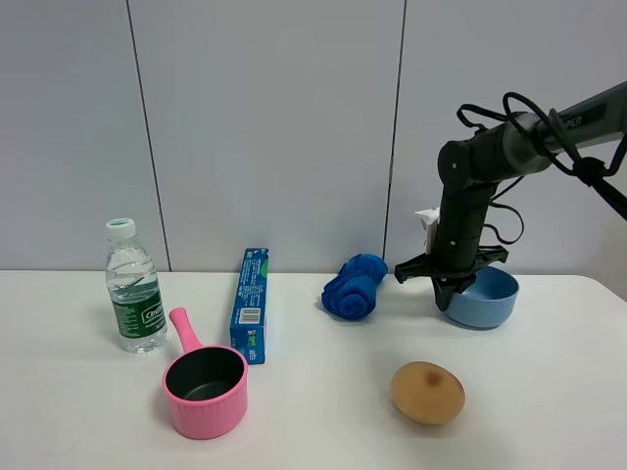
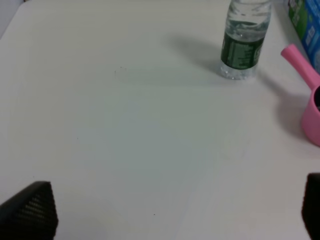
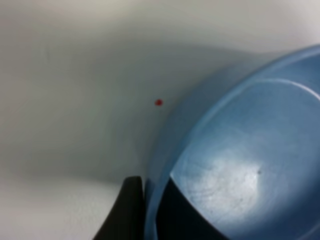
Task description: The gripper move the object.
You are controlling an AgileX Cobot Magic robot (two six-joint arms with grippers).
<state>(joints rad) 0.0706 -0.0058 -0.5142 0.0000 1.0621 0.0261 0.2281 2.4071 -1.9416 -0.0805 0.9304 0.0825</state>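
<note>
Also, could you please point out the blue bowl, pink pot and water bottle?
blue bowl [image 1: 496, 311]: exterior high view, outer wall.
pink pot [image 1: 206, 411]: exterior high view, front wall.
water bottle [image 1: 137, 315]: exterior high view, green label.

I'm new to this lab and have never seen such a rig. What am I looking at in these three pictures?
A robot with two arms, each ending in a two-fingered gripper. The wide picture comes from a high camera; the other two from cameras on the wrists. On the table stand a water bottle, a pink pot, a blue box, a rolled blue cloth, a brown round object and a blue bowl. The right gripper pinches the bowl's rim; the left gripper hangs open, holding nothing.
</note>
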